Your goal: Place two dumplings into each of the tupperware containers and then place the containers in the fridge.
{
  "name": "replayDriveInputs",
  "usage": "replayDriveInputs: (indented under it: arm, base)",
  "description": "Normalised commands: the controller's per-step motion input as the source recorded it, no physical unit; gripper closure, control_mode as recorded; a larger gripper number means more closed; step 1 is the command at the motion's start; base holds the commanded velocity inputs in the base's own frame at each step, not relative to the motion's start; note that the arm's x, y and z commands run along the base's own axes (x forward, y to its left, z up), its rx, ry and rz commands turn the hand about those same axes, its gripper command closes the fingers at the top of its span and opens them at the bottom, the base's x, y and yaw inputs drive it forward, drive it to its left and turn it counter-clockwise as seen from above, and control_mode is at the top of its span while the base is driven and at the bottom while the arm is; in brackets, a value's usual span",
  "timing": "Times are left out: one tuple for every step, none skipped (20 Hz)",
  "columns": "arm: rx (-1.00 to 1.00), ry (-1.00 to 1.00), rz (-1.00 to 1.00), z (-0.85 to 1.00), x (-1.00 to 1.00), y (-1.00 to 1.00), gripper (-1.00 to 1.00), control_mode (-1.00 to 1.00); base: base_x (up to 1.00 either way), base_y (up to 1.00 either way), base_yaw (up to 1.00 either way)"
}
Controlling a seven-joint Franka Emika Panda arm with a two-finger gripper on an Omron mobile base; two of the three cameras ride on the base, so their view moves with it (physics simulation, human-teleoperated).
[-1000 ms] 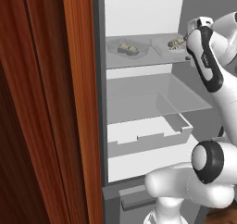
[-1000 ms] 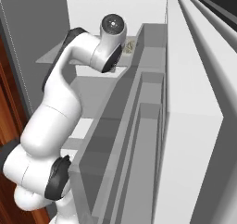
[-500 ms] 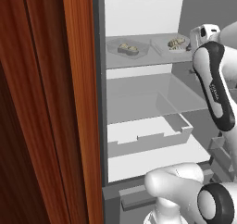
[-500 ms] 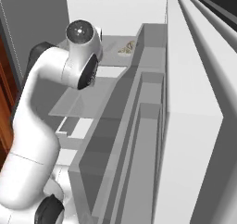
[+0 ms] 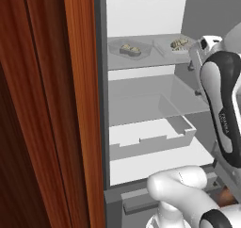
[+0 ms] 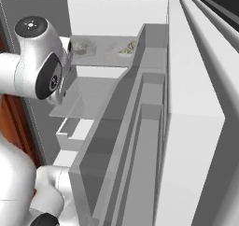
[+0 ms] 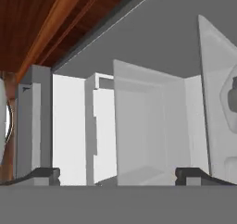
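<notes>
While the fridge (image 5: 146, 15) stands open, both containers (image 5: 128, 49) sit on its shelf (image 5: 141, 62).

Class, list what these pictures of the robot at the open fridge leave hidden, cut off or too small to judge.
1. Right container on the top shelf: in the left base view the arm covers its right end.
2. Dumplings in the left container: too small to count in either base view.
3. Fridge: its top and bottom are cut off by the edges of the left base view.

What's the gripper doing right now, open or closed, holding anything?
Gripper: open, fingertips wide apart, nothing between them.
</notes>
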Motion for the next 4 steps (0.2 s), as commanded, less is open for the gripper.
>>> replayDriveInputs:
  arm:
    - [-0.03,0.13,0.00,-0.14,-1.00,0.35,-1.00,-1.00]
    - [0.00,0.19,0.00,0.00,-1.00,0.26,-1.00,-1.00]
    - [-0.02,0.21,0.00,0.00,-1.00,0.29,-1.00,-1.00]
    - [-0.08,0.21,0.00,-0.02,-0.95,0.36,-1.00,-1.00]
  base:
    - [0.00,0.00,0.00]
    - [0.00,0.00,0.00]
    - [0.00,0.00,0.00]
    - [0.00,0.00,0.00]
